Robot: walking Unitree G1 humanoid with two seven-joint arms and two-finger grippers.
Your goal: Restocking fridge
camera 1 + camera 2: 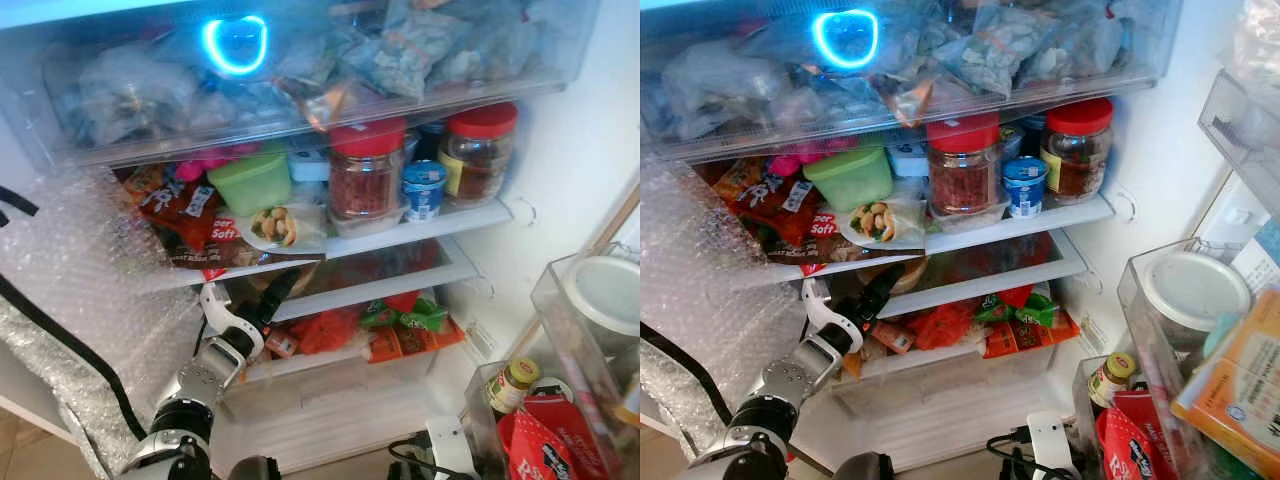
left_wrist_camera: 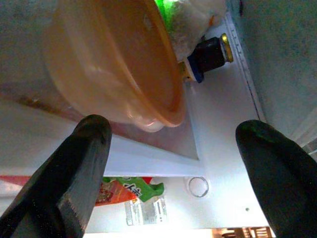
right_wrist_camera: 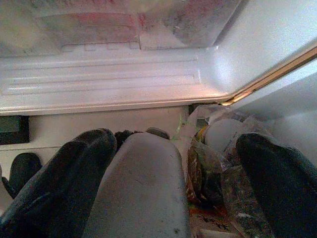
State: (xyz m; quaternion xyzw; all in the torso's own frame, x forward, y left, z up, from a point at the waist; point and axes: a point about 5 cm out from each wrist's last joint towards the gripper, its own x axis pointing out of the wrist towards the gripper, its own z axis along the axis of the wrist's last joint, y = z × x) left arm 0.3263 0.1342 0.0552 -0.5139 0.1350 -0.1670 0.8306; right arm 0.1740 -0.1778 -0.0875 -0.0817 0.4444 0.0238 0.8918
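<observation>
We see the left arm stretched up into the fridge, its left end effector (image 1: 272,296) spread wide and empty, just below an orange plastic bowl (image 2: 119,64) on the middle shelf (image 1: 400,283). Right end effector (image 3: 173,188) hangs low, fingers apart, holding nothing.

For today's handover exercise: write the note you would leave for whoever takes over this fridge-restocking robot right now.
Left gripper: fingers open, holding nothing, reaching into the fridge's lower shelf just short of an orange bowl.
Right gripper: fingers open, empty, low by the fridge bottom.
Middle shelf already holds two red-lidded jars, a green tub and snack bags. Door bins hold a white lid, a bottle and packets.
Done: cannot tell what was just placed. Left: check for remaining groceries.
</observation>
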